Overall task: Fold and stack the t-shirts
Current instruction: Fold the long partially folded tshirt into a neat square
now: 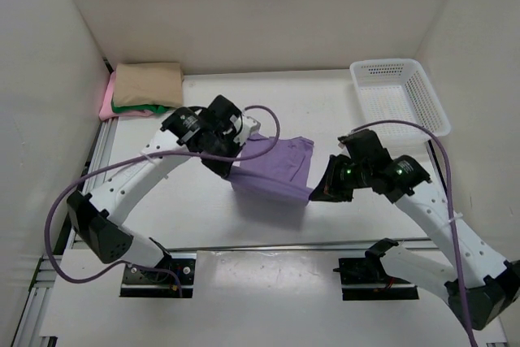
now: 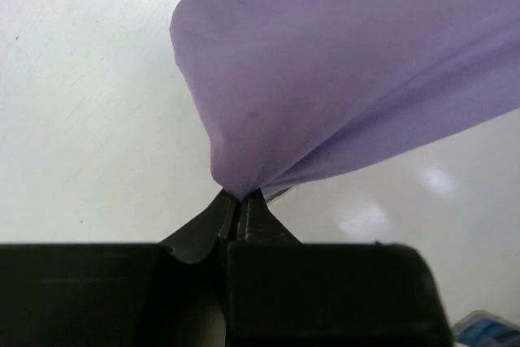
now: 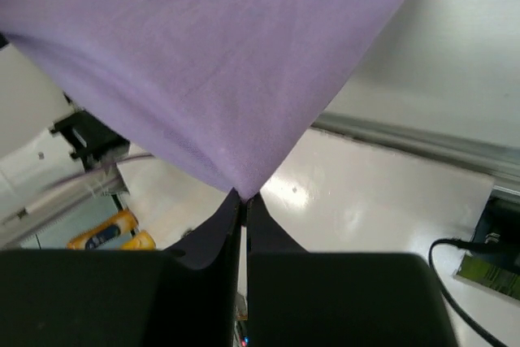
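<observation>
You hold purple shirt [image 1: 276,166] over middle of table [image 1: 187,217], between both arms, near edge lifted; left gripper [image 2: 240,203] pinched tight on one corner; right gripper [image 3: 244,198] pinched tight on other corner; two corners held so cloth spreads flat for neat fold, I think; shirt looks soft, smooth, pulled wide, bunched a bit at left pinch; pile in far left corner: tan shirt [image 1: 149,81] on top, green shirt [image 1: 130,107] under, pink shirt [image 1: 106,97] lowest; basket [image 1: 398,95] far right, well apart.
</observation>
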You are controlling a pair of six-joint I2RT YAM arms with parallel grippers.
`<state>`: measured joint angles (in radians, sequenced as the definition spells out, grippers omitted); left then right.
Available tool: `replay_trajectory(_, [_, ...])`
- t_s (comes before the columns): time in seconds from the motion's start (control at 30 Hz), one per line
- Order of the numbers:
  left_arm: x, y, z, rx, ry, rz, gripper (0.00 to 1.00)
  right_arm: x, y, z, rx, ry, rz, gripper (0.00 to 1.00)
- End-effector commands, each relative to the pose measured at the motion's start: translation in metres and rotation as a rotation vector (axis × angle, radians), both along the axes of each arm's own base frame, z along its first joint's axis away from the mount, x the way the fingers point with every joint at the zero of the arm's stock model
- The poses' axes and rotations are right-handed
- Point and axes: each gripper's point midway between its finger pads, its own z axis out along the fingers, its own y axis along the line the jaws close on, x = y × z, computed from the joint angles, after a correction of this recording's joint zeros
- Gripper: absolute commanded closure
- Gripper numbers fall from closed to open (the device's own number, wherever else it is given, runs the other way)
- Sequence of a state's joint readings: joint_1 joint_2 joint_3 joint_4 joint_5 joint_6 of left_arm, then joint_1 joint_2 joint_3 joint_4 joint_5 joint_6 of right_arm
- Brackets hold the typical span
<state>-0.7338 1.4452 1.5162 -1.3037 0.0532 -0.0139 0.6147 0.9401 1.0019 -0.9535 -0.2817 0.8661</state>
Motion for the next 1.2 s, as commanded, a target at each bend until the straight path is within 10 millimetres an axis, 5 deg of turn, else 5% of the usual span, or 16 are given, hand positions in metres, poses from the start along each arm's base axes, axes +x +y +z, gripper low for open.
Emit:
replay_trajectory(0.0, [0.0,0.022,-0.003,0.049,0.124,0.064,0.9,0.015,-0.02,-0.006,-0.112,0.022,-0.041,1.0])
replay_trajectory(0.3, [0.074,0.019,-0.01,-0.07,0.21,0.221,0.9,0.084,-0.03,-0.01,-0.081,0.038,-0.111,1.0])
replay_trajectory(0.6, [0.139,0.017,-0.033,-0.162,0.287,0.303,0.9,0.137,-0.034,-0.048,-0.064,0.138,-0.155,1.0])
replay_trajectory(0.9, [0.186,0.008,-0.078,-0.169,0.298,0.32,0.9,0.218,-0.031,-0.082,-0.106,0.164,-0.154,1.0])
replay_trajectory(1.17, [0.219,-0.003,-0.09,-0.218,0.198,0.305,0.9,0.255,-0.036,-0.101,-0.152,0.178,-0.209,1.0])
